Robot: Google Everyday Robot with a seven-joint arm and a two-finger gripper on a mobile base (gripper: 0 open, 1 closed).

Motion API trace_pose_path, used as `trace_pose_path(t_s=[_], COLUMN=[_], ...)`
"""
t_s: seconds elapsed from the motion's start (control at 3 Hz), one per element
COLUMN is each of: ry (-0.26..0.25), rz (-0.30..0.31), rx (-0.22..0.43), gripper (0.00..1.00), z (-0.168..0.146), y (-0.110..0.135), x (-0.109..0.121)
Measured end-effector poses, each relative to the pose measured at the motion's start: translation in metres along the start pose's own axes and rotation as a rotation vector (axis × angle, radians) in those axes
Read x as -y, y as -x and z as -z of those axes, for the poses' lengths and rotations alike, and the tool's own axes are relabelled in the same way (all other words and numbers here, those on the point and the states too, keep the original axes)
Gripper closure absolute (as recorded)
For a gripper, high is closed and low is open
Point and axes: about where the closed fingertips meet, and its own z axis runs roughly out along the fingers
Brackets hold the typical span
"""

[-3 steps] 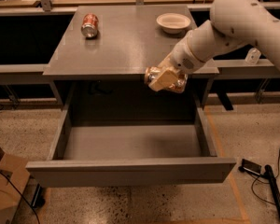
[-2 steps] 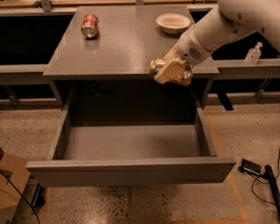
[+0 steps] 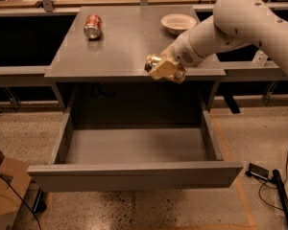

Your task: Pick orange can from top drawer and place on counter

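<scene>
My gripper (image 3: pixel 164 68) is shut on the orange can (image 3: pixel 152 62), whose metallic end shows at its left. It holds the can at the front edge of the grey counter (image 3: pixel 125 44), right of the middle, just above the surface. The white arm reaches in from the upper right. The top drawer (image 3: pixel 134 175) below is pulled fully out, and its grey floor shows nothing in it.
A redder can (image 3: pixel 92 26) lies on its side at the counter's back left. A white bowl (image 3: pixel 178 22) sits at the back right. A white plastic bottle (image 3: pixel 259 57) stands on a lower shelf at the right. A cardboard box (image 3: pixel 5 195) and cables lie on the floor.
My gripper has risen and moved left with the orange can, from in front of the drawer opening up to the counter's front edge.
</scene>
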Motion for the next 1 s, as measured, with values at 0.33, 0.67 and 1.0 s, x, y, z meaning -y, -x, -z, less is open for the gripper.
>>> trace_pose_path(t_s=[0.33, 0.67, 1.0], ry=[-0.099, -0.148, -0.157], rz=[0.037, 0.075, 0.090], rx=[0.071, 0.125, 0.168], gripper=[1.00, 1.00, 0.82], z=[-0.007, -0.019, -0.050], y=[0.030, 0.059, 0.080], x=[0.031, 0.054, 0.072])
